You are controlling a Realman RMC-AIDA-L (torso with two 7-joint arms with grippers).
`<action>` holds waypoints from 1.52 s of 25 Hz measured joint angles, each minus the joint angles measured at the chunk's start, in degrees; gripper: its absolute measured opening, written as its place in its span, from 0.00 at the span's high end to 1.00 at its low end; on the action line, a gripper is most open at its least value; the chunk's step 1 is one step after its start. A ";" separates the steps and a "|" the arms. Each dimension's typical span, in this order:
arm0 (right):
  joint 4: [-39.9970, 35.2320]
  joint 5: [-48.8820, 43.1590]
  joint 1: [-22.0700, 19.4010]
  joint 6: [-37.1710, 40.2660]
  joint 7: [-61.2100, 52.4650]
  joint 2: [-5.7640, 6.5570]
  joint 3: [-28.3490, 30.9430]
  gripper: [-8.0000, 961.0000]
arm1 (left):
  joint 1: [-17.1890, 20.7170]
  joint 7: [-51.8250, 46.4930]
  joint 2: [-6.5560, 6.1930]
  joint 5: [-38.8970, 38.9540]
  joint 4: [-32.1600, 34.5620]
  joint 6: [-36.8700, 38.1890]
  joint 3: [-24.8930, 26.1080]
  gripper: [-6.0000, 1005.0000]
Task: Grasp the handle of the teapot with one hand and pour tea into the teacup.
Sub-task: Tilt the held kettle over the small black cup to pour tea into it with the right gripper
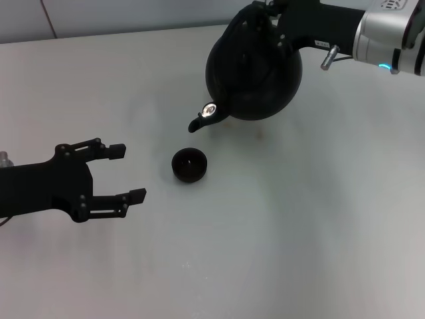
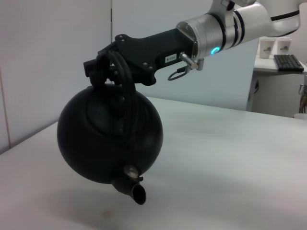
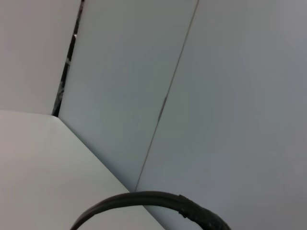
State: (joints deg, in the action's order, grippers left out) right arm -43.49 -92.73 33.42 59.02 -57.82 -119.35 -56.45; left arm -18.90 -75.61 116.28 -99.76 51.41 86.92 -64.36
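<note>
The right gripper [image 1: 265,20] holds the teapot [image 1: 255,76] in the air above the far right part of the white table [image 1: 299,232], its jaws closed on the handle [image 1: 249,26] at the top of the pot. The pot is tipped well over toward the near left, so that the short spout [image 1: 198,122] points down and the handle leans away toward the far side. In the left wrist view the same grip shows from the side: the black fingers [image 2: 103,64] wrap the thick hoop handle [image 2: 125,81] where it rises from the round body [image 2: 108,139], and the silver arm [image 2: 225,28] reaches in from the right. The spout [image 2: 134,189] hangs at the lowest point of the pot, clear of the table. No liquid can be made out at its mouth.

The teacup [image 1: 189,165] stands upright on the table, near the middle, just nearer and slightly left of the spout tip, which hangs above and apart from its rim. Whether the cup holds anything cannot be told.

The left gripper [image 1: 123,174] hovers low at the near left, jaws spread wide and holding nothing, their tips pointing right toward the cup but well apart from it.

The right wrist view shows only a curved piece of the handle [image 3: 153,201] against the wall [image 3: 230,96].
</note>
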 joint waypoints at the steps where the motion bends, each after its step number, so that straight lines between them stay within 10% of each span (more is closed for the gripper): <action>1: -0.07 0.00 0.00 0.00 0.02 0.00 -0.13 0.85 | 0.02 0.01 0.00 0.00 0.00 0.00 0.18 0.14; 38: -4.64 -3.11 -0.07 0.34 1.67 0.00 -4.07 0.86 | -0.25 0.34 0.00 0.00 0.00 -2.61 0.38 0.14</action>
State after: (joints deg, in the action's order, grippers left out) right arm -48.13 -95.84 33.35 59.36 -56.15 -119.35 -60.51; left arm -19.16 -75.27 116.28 -99.75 51.41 84.31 -63.98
